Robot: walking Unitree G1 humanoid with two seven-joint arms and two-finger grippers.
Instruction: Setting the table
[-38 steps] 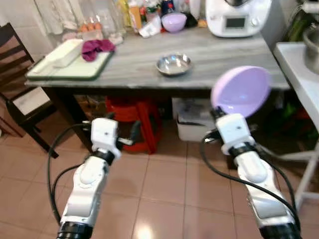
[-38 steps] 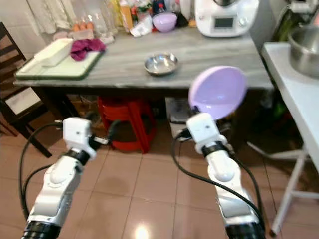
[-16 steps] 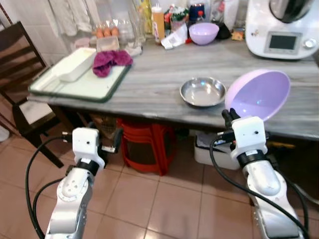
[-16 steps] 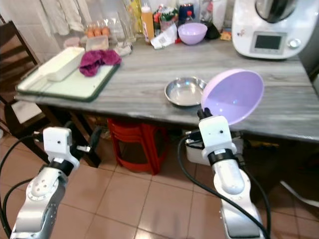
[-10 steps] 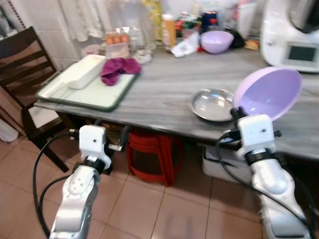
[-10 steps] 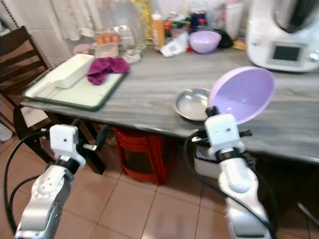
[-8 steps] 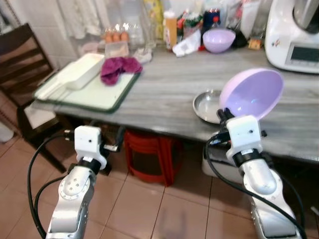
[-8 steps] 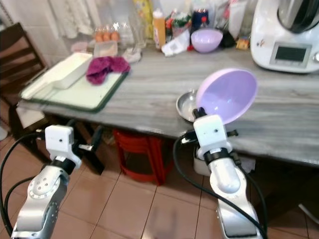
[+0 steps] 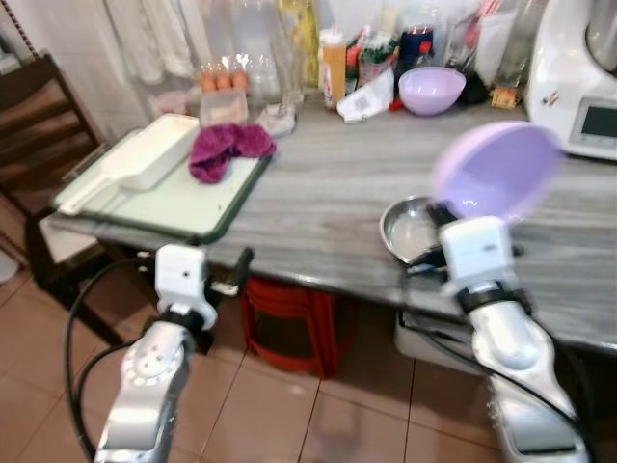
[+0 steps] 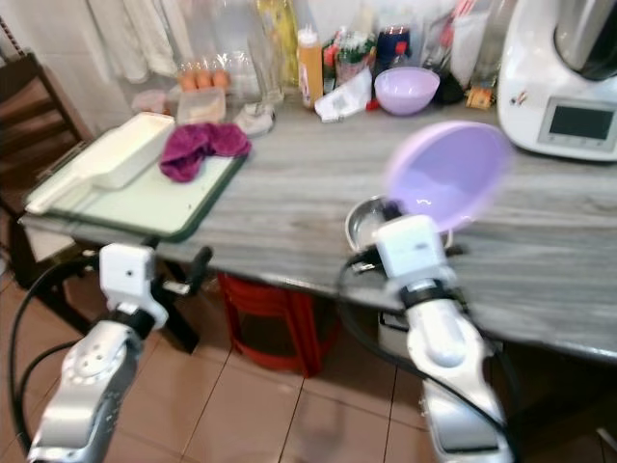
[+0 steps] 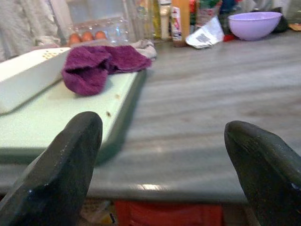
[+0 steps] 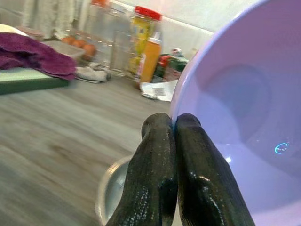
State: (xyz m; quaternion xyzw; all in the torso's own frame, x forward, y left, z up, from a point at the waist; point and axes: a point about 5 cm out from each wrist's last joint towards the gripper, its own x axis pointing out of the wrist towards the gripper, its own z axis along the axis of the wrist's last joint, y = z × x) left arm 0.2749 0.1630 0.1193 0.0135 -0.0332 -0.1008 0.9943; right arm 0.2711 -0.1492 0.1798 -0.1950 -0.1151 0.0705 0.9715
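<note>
Now | right gripper (image 12: pixel 175 123) pinching lilac bowl (image 9: pixel 496 169) rim | left gripper (image 11: pixel 160 136) wide | labels unreadable

We saw a glossy, smooth lilac plastic bowl (image 12: pixel 244 117) pinched between our matt black right fingers (image 12: pixel 155 188). Just beneath them lay a shiny metal dish (image 12: pixel 113 188) on grey wood-grain tabletop (image 11: pixel 197 117). Beyond our left fingers (image 11: pixel 66 174) lay nubbly purple cloth (image 11: pixel 96 66).

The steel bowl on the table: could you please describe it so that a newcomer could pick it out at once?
On the long grey table, look to the front edge, just beyond the right gripper, which pinches the rim of a large lilac bowl. The steel bowl sits there, partly behind that bowl. It is shallow, shiny metal; the other table bowl, the small lilac bowl, is at the back.
</note>
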